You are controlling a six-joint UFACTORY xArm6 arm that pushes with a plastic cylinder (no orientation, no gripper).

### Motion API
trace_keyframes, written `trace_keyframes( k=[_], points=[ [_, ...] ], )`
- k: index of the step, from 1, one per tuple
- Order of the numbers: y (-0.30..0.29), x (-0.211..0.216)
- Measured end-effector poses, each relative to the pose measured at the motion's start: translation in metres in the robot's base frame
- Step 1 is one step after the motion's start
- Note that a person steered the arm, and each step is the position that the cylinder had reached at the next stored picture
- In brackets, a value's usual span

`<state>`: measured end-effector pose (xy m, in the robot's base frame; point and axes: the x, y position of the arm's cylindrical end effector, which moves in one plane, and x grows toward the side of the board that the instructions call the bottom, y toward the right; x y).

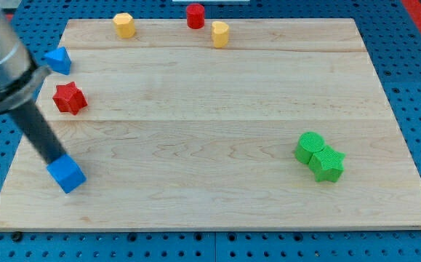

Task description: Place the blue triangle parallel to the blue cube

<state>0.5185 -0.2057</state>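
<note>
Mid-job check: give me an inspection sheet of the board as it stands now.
Surface: wooden board, on blue pegboard.
Job's things: blue triangle at the view's upper left edge; blue cube at lower left, red star between them.
Clutter: two yellow blocks, red cylinder along the top; green cylinder touching green star at right.
Claw: none; my tip at the blue cube's upper edge.
Cables: nothing seen.
Surroundings: blue pegboard.
</note>
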Motion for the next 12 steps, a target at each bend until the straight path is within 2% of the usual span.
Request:
trace_keyframes(
  k=[1, 3, 5, 6, 8, 9, 10, 12],
  points=[
    [0.061, -0.021],
    [0.187, -0.103],
    [0.119, -0.163],
    [0.078, -0.211],
    [-0.046, -0.258],
    [-0.097, -0.239],
    [-0.093, -0.210],
    [-0.015, -0.181]
  ],
)
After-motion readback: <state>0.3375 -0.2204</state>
